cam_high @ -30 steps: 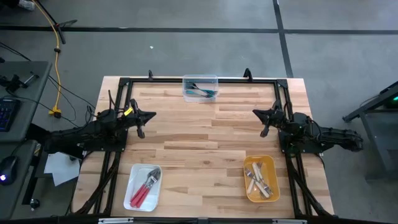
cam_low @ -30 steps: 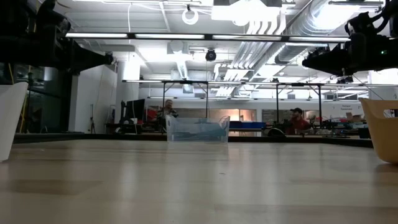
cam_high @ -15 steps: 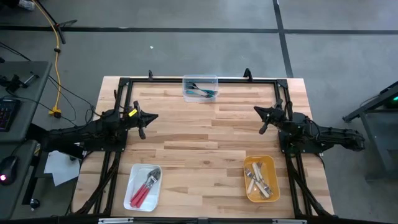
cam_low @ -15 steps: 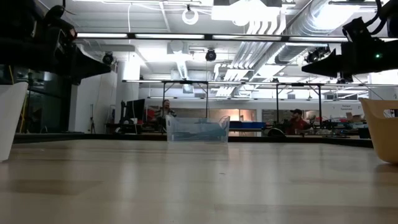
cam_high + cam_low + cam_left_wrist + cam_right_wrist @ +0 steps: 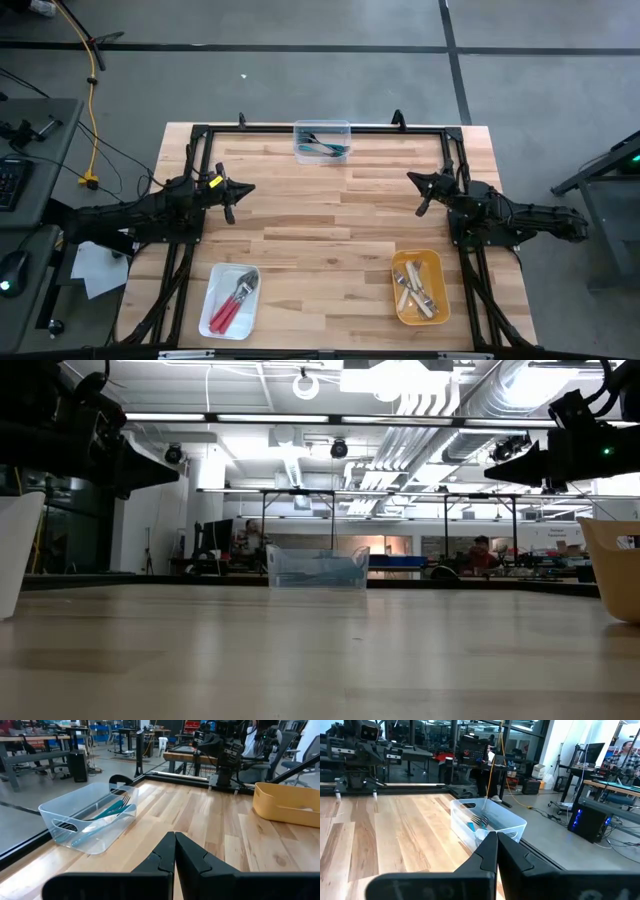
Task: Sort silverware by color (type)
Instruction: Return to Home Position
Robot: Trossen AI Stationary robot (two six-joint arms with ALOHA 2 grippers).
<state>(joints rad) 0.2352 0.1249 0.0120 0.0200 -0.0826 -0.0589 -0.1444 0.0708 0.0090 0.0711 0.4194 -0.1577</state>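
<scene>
Teal forks (image 5: 326, 150): lying together inside the clear bin (image 5: 322, 127) at the far middle edge of the table (image 5: 320, 220), handles side by side.
Red forks (image 5: 232, 306): piled in the white bin (image 5: 222, 276) at the near left corner.
Cream forks (image 5: 416, 290): heaped in the yellow bin (image 5: 417, 254) at the near right corner.
Loose forks on the boards: none to see in the high view.
Left gripper (image 5: 240, 189): raised above the left side of the table, well apart from every bin, fingers pressed together with nothing between them.
Right gripper (image 5: 418, 186): raised above the right side, mirroring the other, fingers also pressed together and empty.
Progress: sorting most likely finished, each colour in its own bin.
Weight and stiffness: probably light and rigid, no bending expected under a pinch.
Surface: smooth plastic handles and polished metal heads, so likely slippery and prone to turn in a loose grip.
Best hold: across the handle near its middle, not on the thin tines.
Risk: lying crossed and touching in the bins, so lifting one may drag a neighbour.
</scene>
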